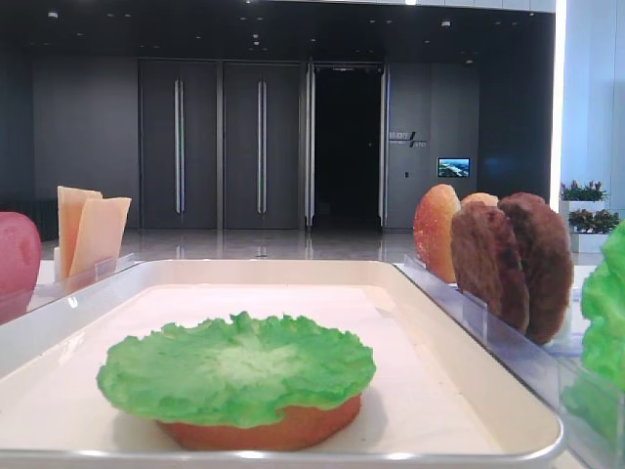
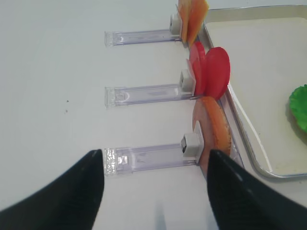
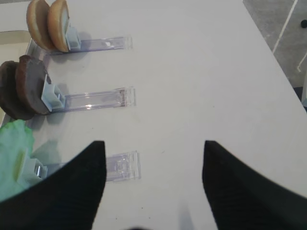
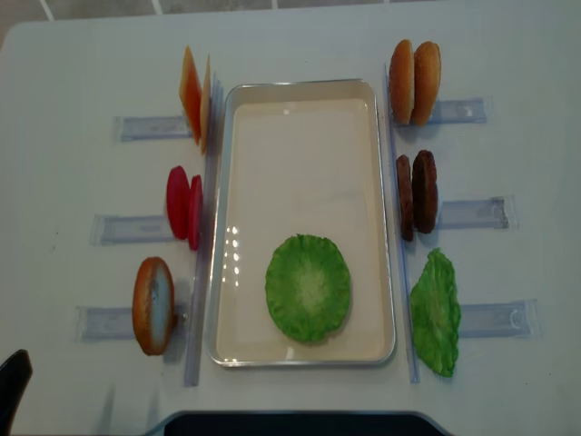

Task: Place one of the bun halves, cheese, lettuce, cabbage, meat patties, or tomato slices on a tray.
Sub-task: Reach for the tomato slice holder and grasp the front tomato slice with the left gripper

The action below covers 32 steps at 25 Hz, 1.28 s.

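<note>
While one lettuce [image 4: 308, 287] tops the tray [image 4: 300, 91], two meat patties [image 4: 416, 194] stand.

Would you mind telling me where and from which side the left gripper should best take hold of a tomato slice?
Probably the top rim of the tomato slice nearest the tray, coming from above. The slices stand upright on edge in their clear rack, flat faces side by side, so the open left gripper would need its fingers to straddle the thin disc.

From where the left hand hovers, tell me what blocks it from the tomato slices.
The bun half standing in the nearest rack sits between the open left hand and the tomato slices. Nothing else visible intervenes.
</note>
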### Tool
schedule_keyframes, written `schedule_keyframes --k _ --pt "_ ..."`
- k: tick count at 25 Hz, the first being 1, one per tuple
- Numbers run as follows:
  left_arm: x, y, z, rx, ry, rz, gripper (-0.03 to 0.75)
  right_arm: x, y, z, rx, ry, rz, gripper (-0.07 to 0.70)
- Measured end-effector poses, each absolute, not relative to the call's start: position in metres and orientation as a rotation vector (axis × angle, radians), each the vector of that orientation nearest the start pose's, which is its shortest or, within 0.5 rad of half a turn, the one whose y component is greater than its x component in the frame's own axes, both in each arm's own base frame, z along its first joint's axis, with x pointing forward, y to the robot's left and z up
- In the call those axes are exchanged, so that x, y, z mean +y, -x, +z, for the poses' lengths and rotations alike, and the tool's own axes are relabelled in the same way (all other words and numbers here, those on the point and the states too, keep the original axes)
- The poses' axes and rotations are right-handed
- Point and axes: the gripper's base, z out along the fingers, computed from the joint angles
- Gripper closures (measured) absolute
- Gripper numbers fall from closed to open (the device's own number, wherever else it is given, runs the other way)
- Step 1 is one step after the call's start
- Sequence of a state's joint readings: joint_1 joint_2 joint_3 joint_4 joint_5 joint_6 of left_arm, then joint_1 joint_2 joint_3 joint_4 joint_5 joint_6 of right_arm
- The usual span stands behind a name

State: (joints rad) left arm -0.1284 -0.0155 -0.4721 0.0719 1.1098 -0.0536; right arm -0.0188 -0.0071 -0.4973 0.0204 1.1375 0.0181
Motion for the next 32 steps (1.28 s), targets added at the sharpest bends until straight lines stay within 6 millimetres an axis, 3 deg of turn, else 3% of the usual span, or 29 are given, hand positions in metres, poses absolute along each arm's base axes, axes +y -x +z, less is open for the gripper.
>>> schedule_keyframes --k 19,23,27,32 --pt "0.007 0.005 0.266 2.102 -0.073 -0.012 0.212 0.002 0.009 0.27 2.116 -0.037 0.024 0.192" --pt "0.008 0.003 0.274 2.13 -0.073 -0.001 0.213 0.002 0.009 0.27 2.116 -0.037 0.024 0.192" --pt "0.006 -0.011 0.291 2.24 -0.061 0.007 0.213 0.002 0.009 0.27 2.116 -0.037 0.024 0.193" --pt "0.002 -0.042 0.309 2.376 -0.019 0.004 0.213 0.002 0.009 0.27 2.116 -0.037 0.024 0.196"
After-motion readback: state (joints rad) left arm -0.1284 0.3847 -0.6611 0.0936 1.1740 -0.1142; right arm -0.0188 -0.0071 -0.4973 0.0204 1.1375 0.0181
